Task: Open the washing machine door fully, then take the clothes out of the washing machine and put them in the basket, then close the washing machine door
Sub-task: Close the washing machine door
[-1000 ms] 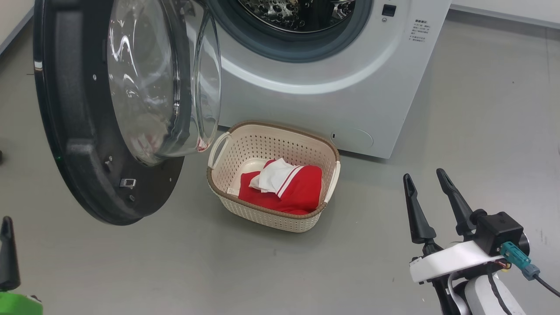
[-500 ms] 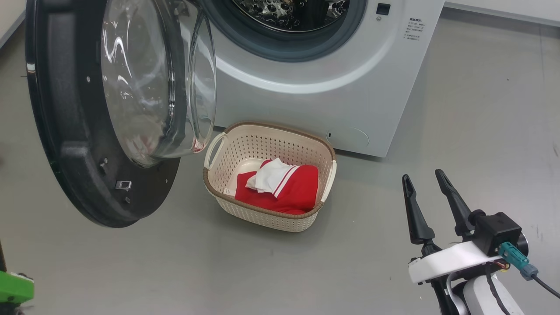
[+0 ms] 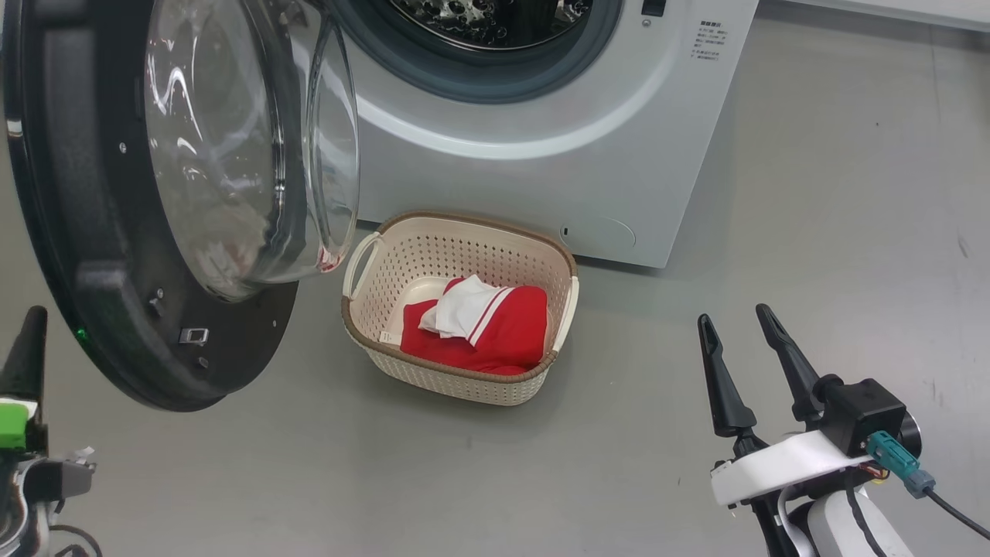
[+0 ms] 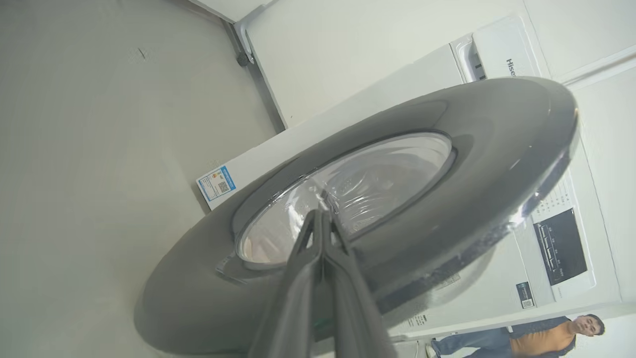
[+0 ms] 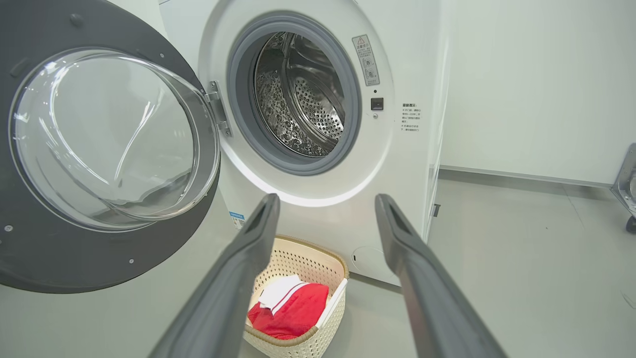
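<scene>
The washing machine door (image 3: 155,193) hangs wide open to the left of the white washing machine (image 3: 526,155). The steel drum (image 5: 303,94) has nothing in it. Red and white clothes (image 3: 495,333) lie in the cream basket (image 3: 472,219) on the floor below the opening. My left gripper (image 3: 29,333) is at the lower left, near the door's lower edge. It is shut on nothing and points at the door's outer face (image 4: 447,149). My right gripper (image 3: 732,316) is open and empty, to the right of the basket (image 5: 318,258) and well clear of it.
Grey floor (image 3: 851,193) stretches right of the machine. A white wall (image 5: 521,84) stands behind it, with a wheeled metal object (image 5: 627,189) at the right edge. A blue label (image 4: 217,184) marks the machine's lower corner. A person (image 4: 546,338) shows at the bottom right of the left wrist view.
The head camera has turned, so the whole scene slid left. My left gripper has shut and risen at the lower left. The basket, clothes, door and right gripper have stayed in place.
</scene>
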Controlling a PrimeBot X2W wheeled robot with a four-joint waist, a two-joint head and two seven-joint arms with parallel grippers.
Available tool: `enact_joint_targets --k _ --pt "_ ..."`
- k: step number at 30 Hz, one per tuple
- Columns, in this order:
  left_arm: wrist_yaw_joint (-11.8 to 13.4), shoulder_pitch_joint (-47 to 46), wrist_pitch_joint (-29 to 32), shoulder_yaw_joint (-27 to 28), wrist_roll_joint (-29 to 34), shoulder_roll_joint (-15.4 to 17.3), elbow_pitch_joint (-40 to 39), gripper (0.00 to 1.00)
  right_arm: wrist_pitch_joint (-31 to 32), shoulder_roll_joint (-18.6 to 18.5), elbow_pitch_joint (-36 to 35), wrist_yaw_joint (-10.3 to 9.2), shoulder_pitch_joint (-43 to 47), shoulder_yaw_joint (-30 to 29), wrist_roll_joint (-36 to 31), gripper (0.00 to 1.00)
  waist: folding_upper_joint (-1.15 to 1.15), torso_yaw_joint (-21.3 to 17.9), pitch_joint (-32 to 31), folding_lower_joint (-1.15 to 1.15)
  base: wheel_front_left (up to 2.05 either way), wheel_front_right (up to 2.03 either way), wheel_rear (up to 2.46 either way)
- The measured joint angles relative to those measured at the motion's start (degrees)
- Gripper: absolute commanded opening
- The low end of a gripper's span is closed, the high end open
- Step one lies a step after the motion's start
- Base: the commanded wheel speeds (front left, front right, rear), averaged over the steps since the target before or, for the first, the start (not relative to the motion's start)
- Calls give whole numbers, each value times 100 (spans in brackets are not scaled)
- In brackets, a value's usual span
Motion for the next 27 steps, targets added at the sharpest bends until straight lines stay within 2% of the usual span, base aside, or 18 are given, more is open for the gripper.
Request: enact_joint_targets --k 7,16,27 --pt "325 -175 827 62 -875 -26 -120 0 0 2 20 1 0 -12 0 100 0 -111 18 0 0 0 0" --pt "834 -311 1522 233 -1582 -43 -218 0 0 0 14 27 0 -54 0 100 0 -137 58 0 0 0 0" --pt "954 -363 2147 81 -1784 -3 -511 0 0 5 1 29 -39 -9 -7 100 0 -241 170 0 0 0 0"
